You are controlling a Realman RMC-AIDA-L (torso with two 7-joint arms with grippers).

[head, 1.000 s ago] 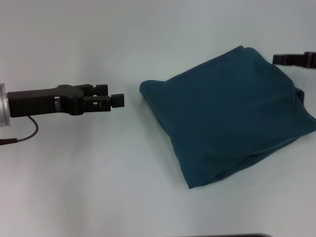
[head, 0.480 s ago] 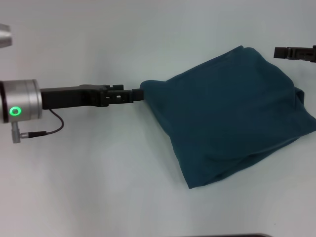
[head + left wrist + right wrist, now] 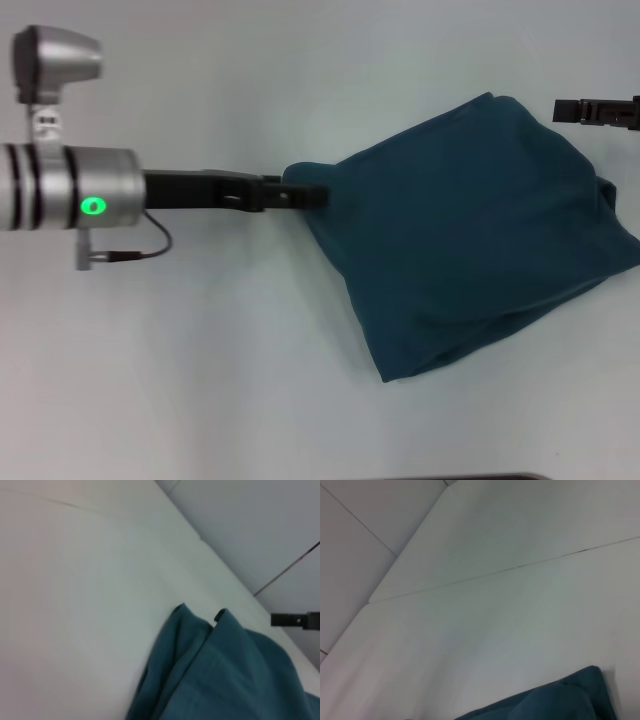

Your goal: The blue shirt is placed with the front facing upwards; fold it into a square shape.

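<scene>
Cloth of the blue shirt lay nearest to me on the white table, already doubled into a thick, uneven bundle that filled the right half of the head view, its lower corner toward me and its far corner pointing away. No lettering or collar showed on it; I saw only plain teal fabric with soft ridges. It looked roughly four-sided but crooked, so I judged that the folding was nearly done and the step in hand was to straighten the shape. My left gripper was at the left corner of the bundle, the fingertips touching the cloth or pushed a little into it; I could not tell if they were pinching the fabric or only resting against it. My left arm reached in low and almost level from the left, the forearm stretched flat over the table, a green lamp lit on its silver wrist. In my left wrist view the shirt rose close in two folded ridges. For the next move I thought I needed a sure pinch on that corner, and then a gentle pull or tuck to make the edge square without opening the layers. Farther off, my right gripper hung beyond the far right corner of the shirt, apart from it.
</scene>
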